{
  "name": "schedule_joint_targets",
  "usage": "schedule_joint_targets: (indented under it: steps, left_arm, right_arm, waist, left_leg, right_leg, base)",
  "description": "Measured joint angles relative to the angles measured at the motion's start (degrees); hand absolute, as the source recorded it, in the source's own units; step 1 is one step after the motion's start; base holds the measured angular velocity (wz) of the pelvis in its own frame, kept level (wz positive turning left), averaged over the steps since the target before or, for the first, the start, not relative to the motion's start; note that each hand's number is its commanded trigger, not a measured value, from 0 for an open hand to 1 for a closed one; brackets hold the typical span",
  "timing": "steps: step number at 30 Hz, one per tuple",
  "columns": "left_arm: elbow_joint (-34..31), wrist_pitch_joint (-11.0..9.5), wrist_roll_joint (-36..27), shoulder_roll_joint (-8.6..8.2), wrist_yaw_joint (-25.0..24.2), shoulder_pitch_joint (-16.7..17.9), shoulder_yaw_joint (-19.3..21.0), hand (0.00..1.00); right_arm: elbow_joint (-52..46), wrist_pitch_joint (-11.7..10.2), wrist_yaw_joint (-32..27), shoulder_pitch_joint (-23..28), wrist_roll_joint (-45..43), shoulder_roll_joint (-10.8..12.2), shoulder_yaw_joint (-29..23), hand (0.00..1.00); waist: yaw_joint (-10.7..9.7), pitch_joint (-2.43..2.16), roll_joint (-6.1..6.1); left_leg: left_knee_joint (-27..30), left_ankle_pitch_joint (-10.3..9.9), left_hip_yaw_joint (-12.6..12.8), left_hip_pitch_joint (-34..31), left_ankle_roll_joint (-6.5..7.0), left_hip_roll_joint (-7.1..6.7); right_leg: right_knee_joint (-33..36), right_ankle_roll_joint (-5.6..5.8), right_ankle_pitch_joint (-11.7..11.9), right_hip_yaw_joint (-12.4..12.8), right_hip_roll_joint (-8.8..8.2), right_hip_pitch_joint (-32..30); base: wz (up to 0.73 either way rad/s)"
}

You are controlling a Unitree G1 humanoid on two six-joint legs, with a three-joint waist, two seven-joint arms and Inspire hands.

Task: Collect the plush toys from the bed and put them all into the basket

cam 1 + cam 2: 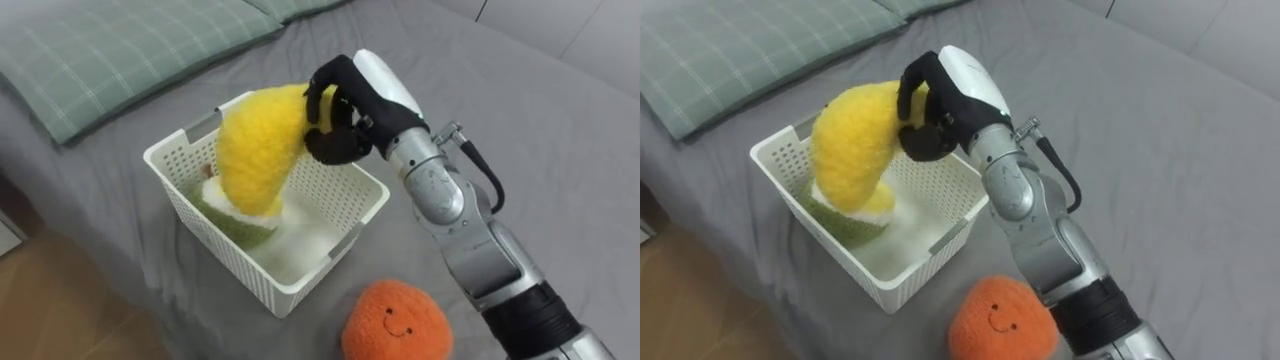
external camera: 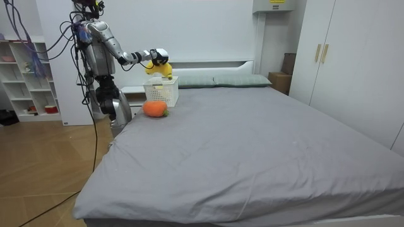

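My right hand (image 1: pixel 335 110) was closed on the upper end of the yellow plush (image 1: pixel 255 150), with fingers and thumb curled into it. The plush hung over the white basket (image 1: pixel 215 245). Its lower end reached inside, down by a green-and-white toy (image 1: pixel 235 225) lying in the basket. The basket stood on the grey bed (image 1: pixel 560 130), near a checked pillow (image 1: pixel 120 50). An orange plush (image 1: pixel 397 322) lay on the bed just beside the basket. I stood at the bed's side, at the pillow end.
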Motion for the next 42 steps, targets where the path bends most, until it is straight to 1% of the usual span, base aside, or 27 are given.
schedule_joint_targets:
  steps: [4,9,16,23,34,42]
  left_arm:
    - [0.0,0.1,-0.1,0.00,0.2,-0.4,0.0,0.00]
    - [0.0,0.2,-0.1,0.01,0.3,-0.8,0.0,0.00]
    - [0.0,0.2,-0.1,0.02,0.3,-0.9,0.0,0.00]
    - [0.0,0.2,-0.1,0.03,0.4,-1.1,0.0,0.00]
    - [0.0,0.2,-0.1,0.03,0.3,-1.9,0.0,0.00]
    - [0.0,0.2,0.0,0.04,0.2,-1.7,0.1,0.00]
  right_arm:
    - [0.4,0.1,0.0,0.0,0.0,0.0,0.4,0.00]
    - [0.5,1.1,0.0,0.0,0.0,0.0,0.5,0.00]
    - [0.5,1.1,0.0,0.0,0.0,0.0,0.5,0.00]
    - [0.5,1.1,0.0,0.0,0.0,0.0,0.5,0.00]
    - [0.5,1.1,0.0,0.0,0.0,0.0,0.5,0.00]
    - [1.3,0.9,0.6,0.0,4.3,-0.6,-0.6,0.00]
  waist:
    - [0.0,0.13,-0.20]
    - [0.2,0.16,-0.19]
    - [0.2,0.20,-0.36]
    - [0.2,0.37,-0.68]
    - [0.2,0.39,-0.67]
    - [-0.4,0.46,-0.56]
  left_leg:
    - [0.0,0.0,0.0,0.0,0.02,-0.02]
    - [0.0,0.0,0.0,0.0,0.02,-0.01]
    - [0.0,0.0,0.0,0.0,0.02,-0.02]
    - [0.1,0.0,0.0,0.0,0.02,-0.01]
    - [0.1,0.0,0.0,0.0,0.02,0.00]
    - [0.0,0.0,0.4,0.2,0.03,0.05]
  right_leg:
    - [0.0,0.00,0.0,0.1,0.00,-0.1]
    - [0.0,0.00,0.0,0.1,0.00,-0.1]
    - [0.0,0.00,0.0,0.1,0.00,-0.1]
    - [0.0,0.00,0.0,0.1,0.00,-0.1]
    - [0.0,0.00,0.0,0.1,0.00,-0.1]
    - [0.0,0.00,0.0,0.2,-0.04,0.0]
  base:
    - [0.00]
    - [0.00]
    - [0.00]
    - [0.00]
    - [0.00]
    - [0.00]
